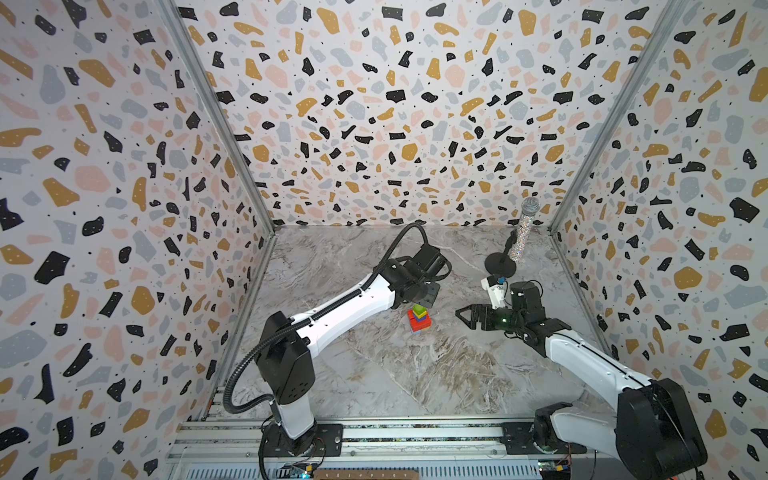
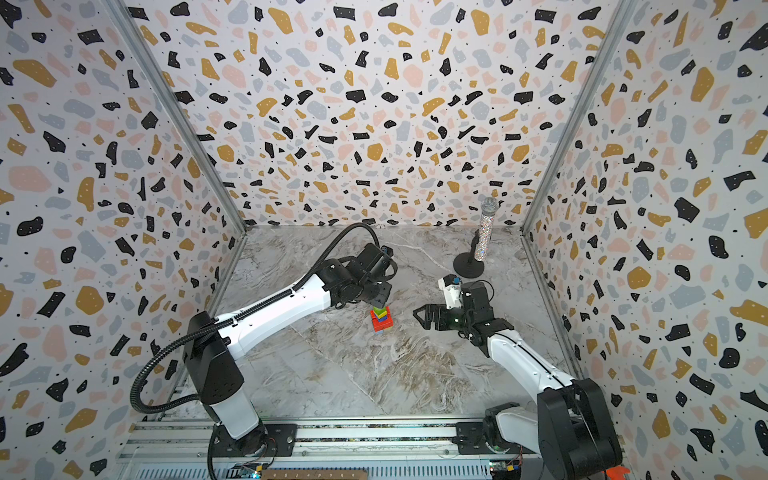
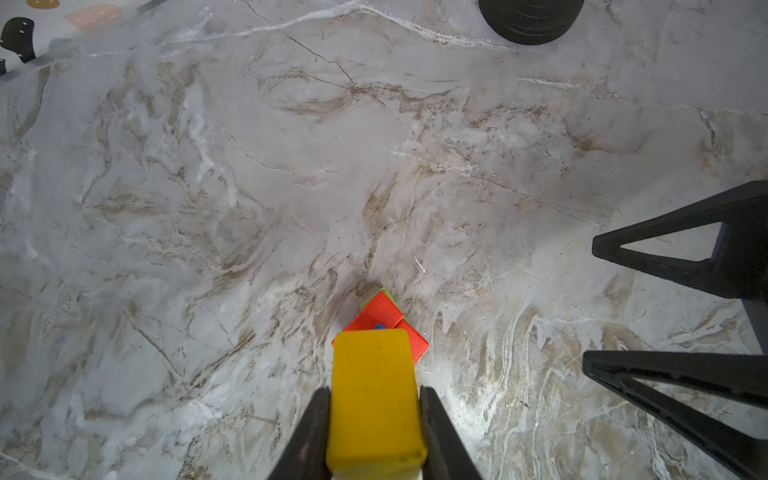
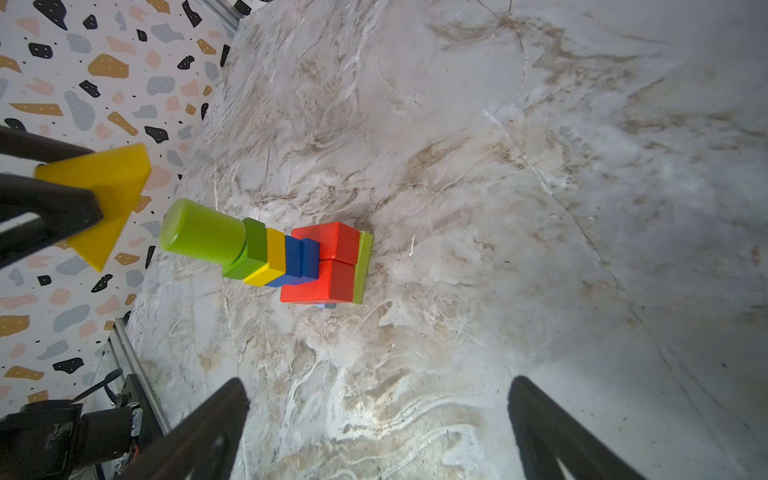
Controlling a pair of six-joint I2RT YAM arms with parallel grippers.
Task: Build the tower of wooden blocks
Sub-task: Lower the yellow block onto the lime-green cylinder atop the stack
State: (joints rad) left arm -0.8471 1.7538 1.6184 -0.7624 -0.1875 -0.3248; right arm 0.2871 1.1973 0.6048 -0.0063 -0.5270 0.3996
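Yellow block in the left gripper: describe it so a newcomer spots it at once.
On the marble tabletop, a tower of coloured blocks stands near the middle, topped by a green cylinder. Above that top, the left gripper is shut on the yellow block. It is the only triangular piece, and the only one off the stack.

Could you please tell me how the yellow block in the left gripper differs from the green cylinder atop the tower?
The yellow block is triangular with flat faces; the green cylinder is round. The yellow block is clamped in the left gripper in the air; the green cylinder stands upright on the tower. Both are glossy single-coloured blocks.
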